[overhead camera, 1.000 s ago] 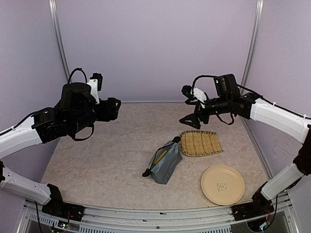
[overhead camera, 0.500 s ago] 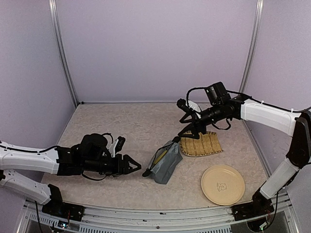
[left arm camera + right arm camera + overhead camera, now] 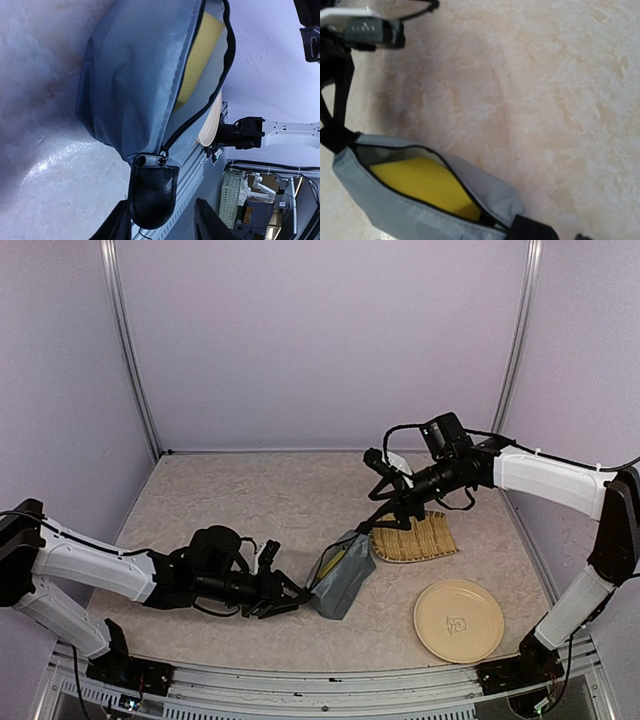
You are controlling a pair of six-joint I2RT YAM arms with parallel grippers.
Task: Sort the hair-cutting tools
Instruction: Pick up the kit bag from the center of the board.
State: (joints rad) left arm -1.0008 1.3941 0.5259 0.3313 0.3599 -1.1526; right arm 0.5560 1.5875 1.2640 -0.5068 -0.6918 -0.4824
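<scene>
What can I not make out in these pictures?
Pouch contents under the sponge: all views, covered by fabric and sponge.
Left gripper fingers below the tips: left wrist, cut off by the bottom edge.
Right gripper touching the pouch or not: top view too small; right wrist shows almost no fingers.

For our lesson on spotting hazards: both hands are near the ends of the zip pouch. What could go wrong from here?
1. The left hand straddles the small black tab of the pouch; a grip there might slip off.
2. The right hand hangs close above the far end; pulling unevenly could drag the loose pouch instead of opening it.
3. The yellow sponge inside might spill out.
</scene>
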